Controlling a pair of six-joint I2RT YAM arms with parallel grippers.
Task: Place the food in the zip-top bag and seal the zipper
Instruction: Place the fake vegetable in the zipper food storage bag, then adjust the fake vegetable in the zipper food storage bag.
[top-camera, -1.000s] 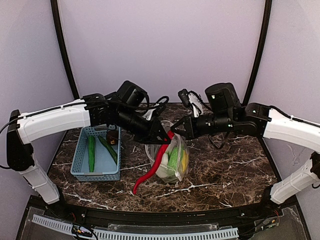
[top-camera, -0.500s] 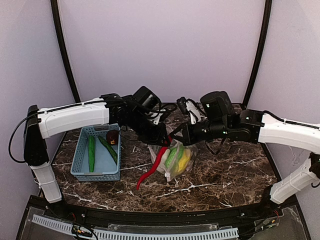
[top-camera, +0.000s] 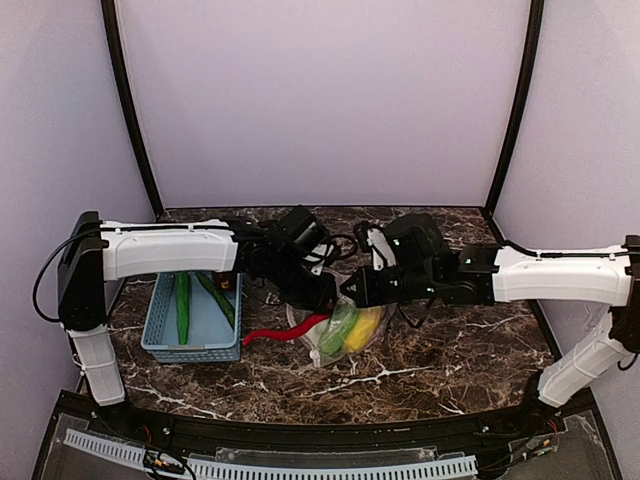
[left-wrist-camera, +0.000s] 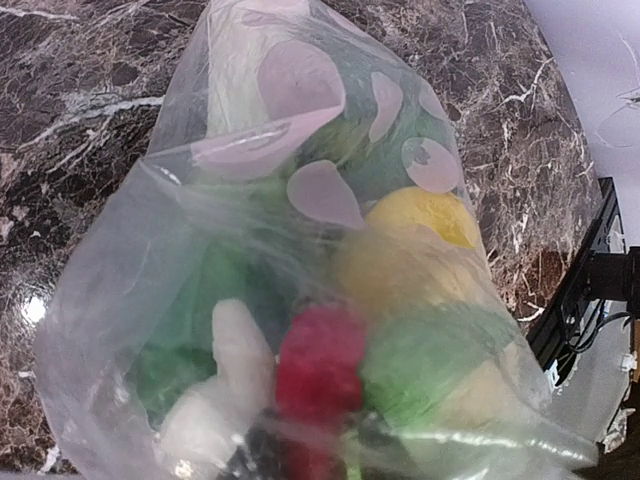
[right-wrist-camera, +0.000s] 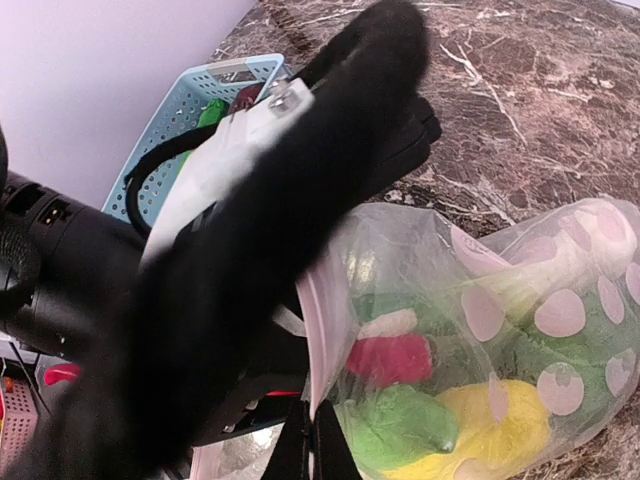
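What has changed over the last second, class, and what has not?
The left tool and right tool sank toward the table, lowering the bag; the chilli, hanging steeply before, now lies nearly level, tail toward the basket. The right tool kept its pinch on the bag. Basket and green pieces stayed.

Lilac walls (top-camera: 320, 100), dark marble tabletop (top-camera: 470, 350)

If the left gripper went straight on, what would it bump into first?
Most likely the red chilli, right ahead of the left gripper inside the zip-top bag, though depth is blurry.
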